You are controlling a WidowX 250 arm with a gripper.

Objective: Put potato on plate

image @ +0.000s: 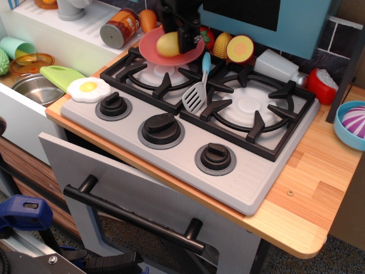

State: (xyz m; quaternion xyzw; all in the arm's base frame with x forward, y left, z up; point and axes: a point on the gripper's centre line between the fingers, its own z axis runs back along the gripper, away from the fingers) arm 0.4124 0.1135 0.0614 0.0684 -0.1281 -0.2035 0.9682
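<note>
The potato [167,44] is seen on the plate [153,52], which rests on the back left burner of the toy stove [188,123], and the black fingers [185,35] are lowered over the plate from above, just at the right side of the potato. Whether the potato is pinched or the fingers are spread cannot be told, because only one dark finger is shown clearly against it. A spatula [197,91] with a blue handle is laid between the two back burners, and a fried egg [88,88] is placed at the left edge of the tabletop [311,188]
</note>
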